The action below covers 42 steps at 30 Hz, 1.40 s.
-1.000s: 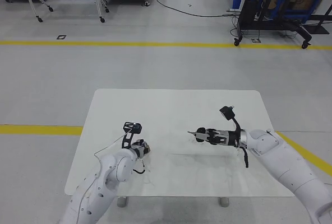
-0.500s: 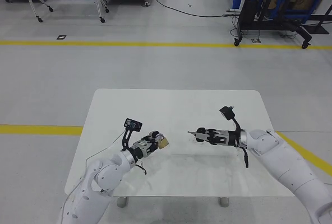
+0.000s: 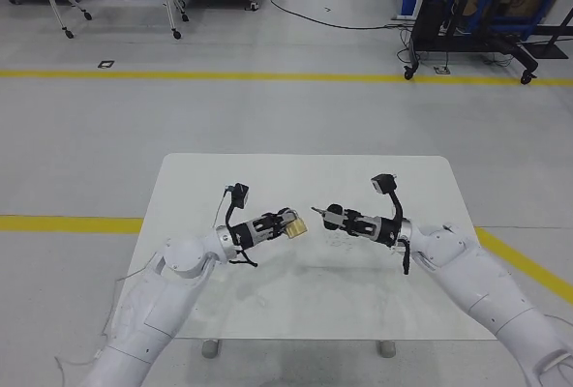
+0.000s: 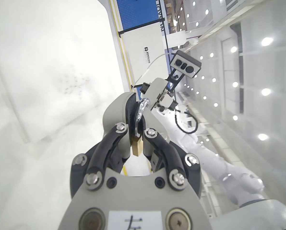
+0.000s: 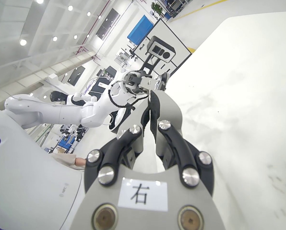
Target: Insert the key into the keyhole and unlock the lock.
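Observation:
My left gripper (image 3: 285, 224) is shut on a small brass padlock (image 3: 295, 227), held above the middle of the white table (image 3: 306, 184). In the left wrist view the brass body (image 4: 137, 147) and the silver shackle (image 4: 141, 110) sit between the fingers. My right gripper (image 3: 331, 215) is shut on a thin silver key (image 3: 317, 210) whose tip points at the padlock across a small gap. The right wrist view has the pressed-together fingers (image 5: 155, 111) and, just beyond them, the left gripper (image 5: 136, 82).
The tabletop under both arms is bare, with faint smudges (image 5: 200, 99). Yellow floor lines (image 3: 54, 223) run past the table. Trolleys and a dark frame (image 3: 470, 39) stand far back.
My left arm has lifted the padlock off the front-left of the table and swung it toward the centre. My right gripper with the key has shifted left toward it.

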{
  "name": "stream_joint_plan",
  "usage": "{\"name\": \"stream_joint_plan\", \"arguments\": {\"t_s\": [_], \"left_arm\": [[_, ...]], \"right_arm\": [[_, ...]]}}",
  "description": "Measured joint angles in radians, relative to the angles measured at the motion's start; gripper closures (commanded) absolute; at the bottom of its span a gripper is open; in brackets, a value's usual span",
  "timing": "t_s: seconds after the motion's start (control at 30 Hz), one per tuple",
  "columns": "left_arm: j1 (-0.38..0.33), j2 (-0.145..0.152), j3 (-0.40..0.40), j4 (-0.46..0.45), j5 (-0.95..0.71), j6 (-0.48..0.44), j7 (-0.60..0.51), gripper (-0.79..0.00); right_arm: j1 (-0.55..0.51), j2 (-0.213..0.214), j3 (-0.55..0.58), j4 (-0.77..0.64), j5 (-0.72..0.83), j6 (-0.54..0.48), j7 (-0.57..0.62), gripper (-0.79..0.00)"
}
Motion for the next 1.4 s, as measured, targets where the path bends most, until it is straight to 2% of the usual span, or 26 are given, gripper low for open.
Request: {"name": "stream_joint_plan", "arguments": {"t_s": [0.1,0.3,0.4,0.5,0.57,0.7,0.8,1.0,1.27,1.33,1.4], "left_arm": [[-0.027,-0.003,0.009,0.04,0.064,-0.046,0.018,0.0],[-0.025,-0.003,0.008,0.037,0.064,-0.041,0.017,0.0],[-0.004,-0.009,0.004,0.028,0.03,0.018,0.074,0.0],[0.004,-0.018,-0.012,0.026,-0.123,0.07,0.076,0.0],[-0.016,-0.025,-0.017,0.056,-0.224,0.118,0.078,0.0],[-0.09,-0.045,0.01,0.125,-0.315,0.235,0.13,0.0],[-0.141,-0.06,0.037,0.181,-0.335,0.271,0.153,0.0],[-0.208,-0.078,0.077,0.291,-0.326,0.287,0.132,0.0],[-0.26,-0.1,0.127,0.354,-0.286,0.296,0.142,0.0],[-0.265,-0.106,0.14,0.363,-0.28,0.287,0.146,0.0],[-0.271,-0.111,0.149,0.371,-0.272,0.275,0.149,0.0]], "right_arm": [[0.0,-0.001,-0.001,-0.001,-0.003,0.002,0.001,0.0],[0.0,-0.001,-0.001,-0.001,-0.003,0.002,0.002,0.0],[-0.002,-0.002,0.0,-0.01,-0.009,0.017,-0.009,0.0],[-0.005,-0.008,0.005,-0.038,-0.029,0.088,-0.048,0.0],[-0.014,-0.012,0.009,-0.057,-0.039,0.134,-0.083,0.0],[-0.048,-0.014,0.024,-0.081,-0.015,0.212,-0.112,0.0],[-0.071,-0.012,0.028,-0.099,0.018,0.302,-0.072,0.0],[-0.071,-0.011,0.028,-0.101,0.017,0.307,-0.067,0.0],[-0.071,-0.011,0.028,-0.101,0.017,0.307,-0.067,0.0],[-0.087,-0.015,0.022,-0.121,0.049,0.33,-0.055,0.0],[-0.103,-0.021,0.023,-0.137,0.153,0.381,-0.016,0.0]]}}
